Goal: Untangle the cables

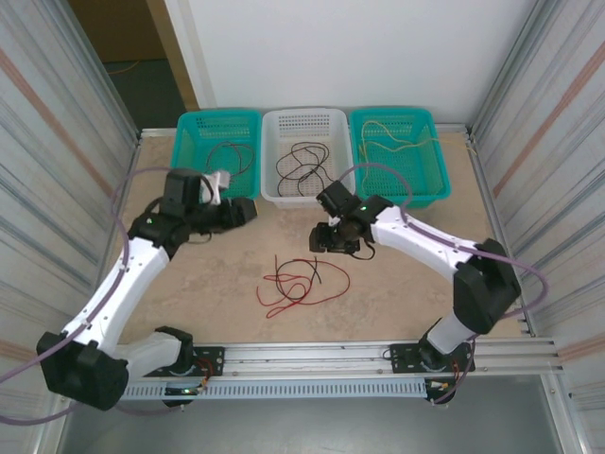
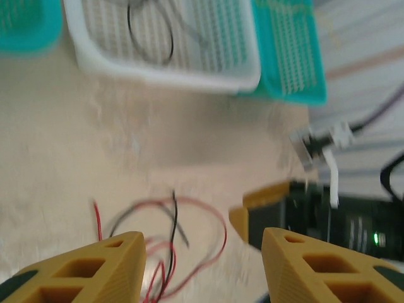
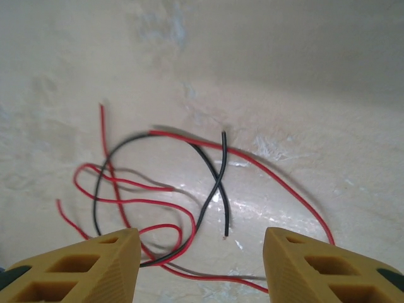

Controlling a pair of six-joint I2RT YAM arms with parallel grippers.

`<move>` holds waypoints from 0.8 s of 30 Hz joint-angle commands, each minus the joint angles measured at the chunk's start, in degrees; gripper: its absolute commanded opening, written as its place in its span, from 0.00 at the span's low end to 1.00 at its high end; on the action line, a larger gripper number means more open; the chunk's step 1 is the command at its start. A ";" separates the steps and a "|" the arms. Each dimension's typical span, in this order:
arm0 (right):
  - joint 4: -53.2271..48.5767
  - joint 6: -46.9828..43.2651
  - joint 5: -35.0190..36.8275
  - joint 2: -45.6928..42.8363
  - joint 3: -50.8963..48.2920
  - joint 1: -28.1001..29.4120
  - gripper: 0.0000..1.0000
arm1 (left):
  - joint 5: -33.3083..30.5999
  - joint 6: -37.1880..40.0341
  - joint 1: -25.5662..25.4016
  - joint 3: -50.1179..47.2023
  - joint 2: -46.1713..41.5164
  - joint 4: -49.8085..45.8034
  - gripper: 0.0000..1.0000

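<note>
Ines: Yellow plastic fingers [image 3: 117, 255] of the right gripper [image 3: 201, 249] sit closest to the lens. They are parted about halfway, with nothing between them.

Tom: And the work itself?

Ines: Just ahead of those fingertips is the tangle of thin red and black cables [image 3: 218, 180]. It lies loose on the pale stone-patterned table [image 3: 303, 76] and touches neither finger. One black strand ends in a free tip slightly right of the gap's centre.

Tom: Which step would you call this?

Ines: I'd say lining up for a pick from the knot. Separate wires lie in the teal plastic basket [image 1: 219, 128], the white plastic basket [image 1: 307, 128] and a second teal basket [image 1: 395, 115], all far beyond the fingertips.

Tom: What does the next move ask for?

Ines: Probably a straight drop onto a single strand; that black end looks easiest. Then a slow pull, so the red loops slide off rather than drag along. Pinching two wires at once is the risk.

Tom: The other arm?

Ines: The left gripper [image 2: 202, 249] is likewise open and empty, and the tangle lies ahead of its fingers, well apart. From above, the left arm stretches forward with its wrist turned inward near the white basket. The right arm folds inward, elbow out, with its wrist pitched down beside the tangle's far edge.
</note>
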 commanded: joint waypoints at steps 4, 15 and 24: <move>-1.09 -2.72 -1.48 6.10 3.08 5.33 0.49 | -3.84 -4.57 -3.67 -10.65 -4.33 -9.08 0.47; -7.47 -2.84 5.87 9.38 3.86 3.41 0.44 | -1.17 -9.48 -4.12 -14.19 -3.63 -5.96 0.44; -9.25 -1.36 9.10 5.38 -5.61 1.03 0.50 | -1.25 -9.31 -6.35 -11.25 0.32 -3.42 0.44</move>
